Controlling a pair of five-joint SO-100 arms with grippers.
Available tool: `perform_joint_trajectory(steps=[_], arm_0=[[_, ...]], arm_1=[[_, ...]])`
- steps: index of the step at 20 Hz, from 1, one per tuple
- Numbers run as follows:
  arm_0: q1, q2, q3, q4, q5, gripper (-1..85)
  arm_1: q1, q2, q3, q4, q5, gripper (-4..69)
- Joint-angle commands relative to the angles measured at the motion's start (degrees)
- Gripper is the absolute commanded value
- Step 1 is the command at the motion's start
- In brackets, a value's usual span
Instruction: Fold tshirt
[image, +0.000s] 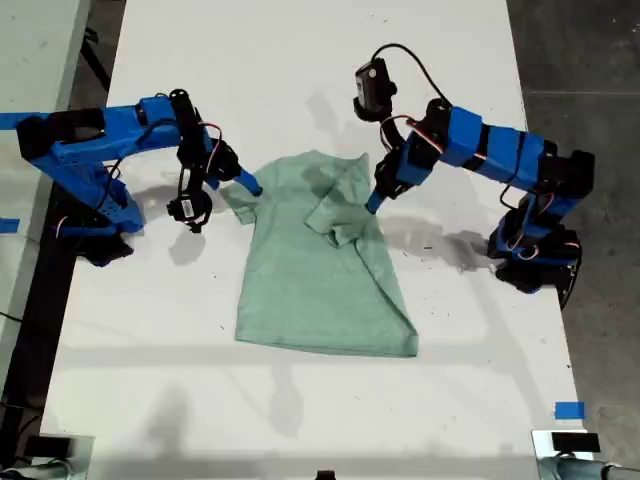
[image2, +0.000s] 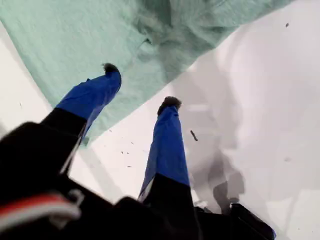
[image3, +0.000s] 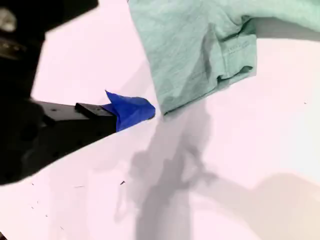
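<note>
The tshirt (image: 320, 270) looks soft and limp; I'd pinch a hem edge. My first gripper (image2: 140, 85) gapes wide, empty; my second gripper's (image3: 131, 111) jaws I cannot tell.

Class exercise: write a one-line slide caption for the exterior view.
Two blue arms flank a partly folded mint-green tshirt on a white table, one sleeve already turned inward.

White worktop (image: 300, 60) fills my exterior view, evenly lit with soft shadows. Grey concrete floor (image: 590, 70) along that view's right edge. Blue tape (image: 569, 410) near its lower right corner.
</note>
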Motion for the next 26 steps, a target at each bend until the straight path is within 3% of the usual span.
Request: perform_joint_trajectory(steps=[1, 12, 15, 18, 26], arm_0=[[-1.41, -3.52, -1.93, -2.9, 0.7, 37.1], [-6.5, -19.25, -5.01, -9.76, 2.64, 32.0], [-7.21, -23.2, -7.65, -8.96, 2.64, 11.5], [-8.0, -21.62, -7.38, -9.05, 2.9, 0.1], [-14.06, -10.72, -2.9, -4.75, 4.57, 0.0]], arm_1=[[-1.49, 6.5, 0.88, -2.29, 0.26, 19.5], [-1.67, 22.5, 18.02, -9.23, 2.55, 20.1], [-1.49, 24.7, 20.74, -9.84, 2.81, 20.1], [-1.49, 25.93, 22.32, -10.46, 2.99, 20.2], [-1.76, 27.07, 24.35, -11.51, 3.6, 20.3]])
